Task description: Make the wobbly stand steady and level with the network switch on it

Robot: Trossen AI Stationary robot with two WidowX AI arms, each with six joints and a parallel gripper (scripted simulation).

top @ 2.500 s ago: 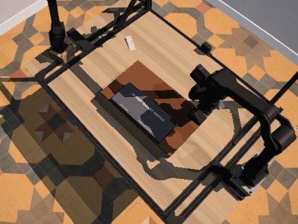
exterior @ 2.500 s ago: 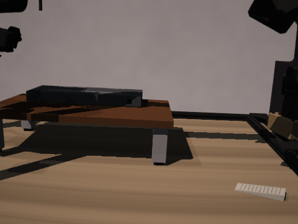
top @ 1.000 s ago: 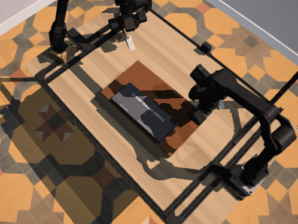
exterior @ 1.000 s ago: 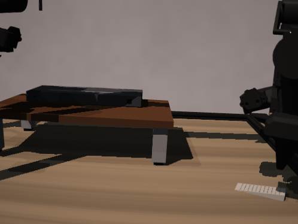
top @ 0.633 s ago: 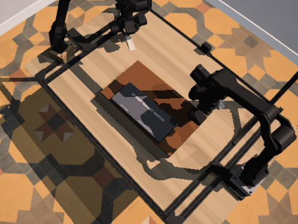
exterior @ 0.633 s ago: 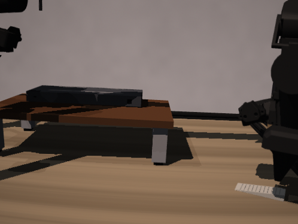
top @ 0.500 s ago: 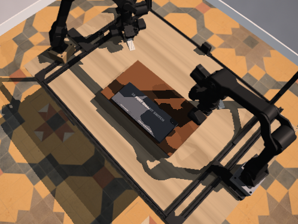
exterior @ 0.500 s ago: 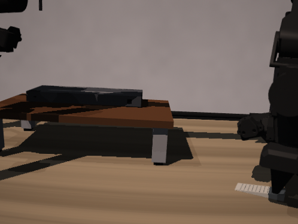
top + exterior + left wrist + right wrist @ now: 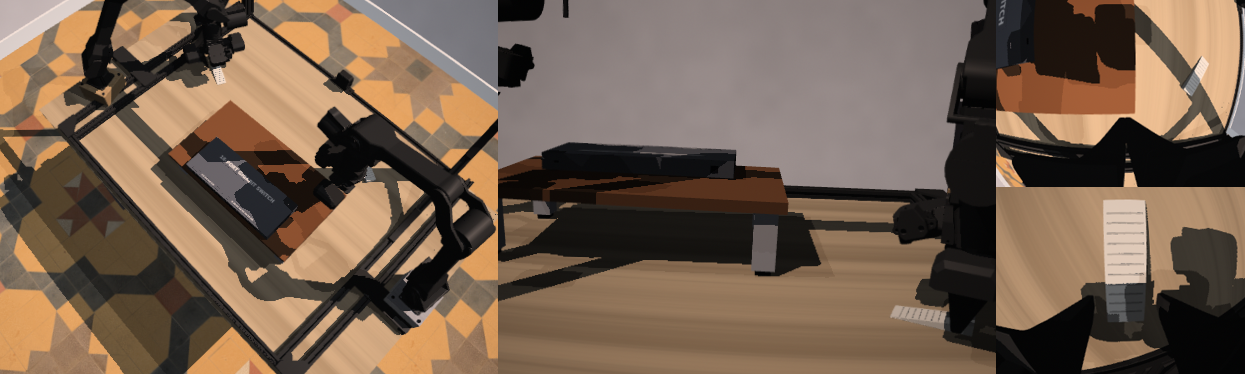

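The brown stand sits mid-table with the dark network switch (image 9: 240,187) on top. In the exterior view the stand (image 9: 648,192) rests on short grey legs (image 9: 764,248), with the switch (image 9: 638,160) lying on it. A white ribbed wedge (image 9: 219,76) lies flat on the table at the far end. My right gripper (image 9: 217,57) is low over it, open, its fingers straddling the near end of the wedge (image 9: 1125,267). My left gripper (image 9: 330,192) is shut and empty at the stand's edge; its wrist view shows the closed fingers (image 9: 1126,130) and a second wedge (image 9: 1196,76) on the table.
A black frame rail (image 9: 310,55) runs around the table. The arm bases stand at opposite ends (image 9: 420,295) (image 9: 100,75). In the exterior view the first wedge (image 9: 918,315) lies well to the right of the stand's front leg.
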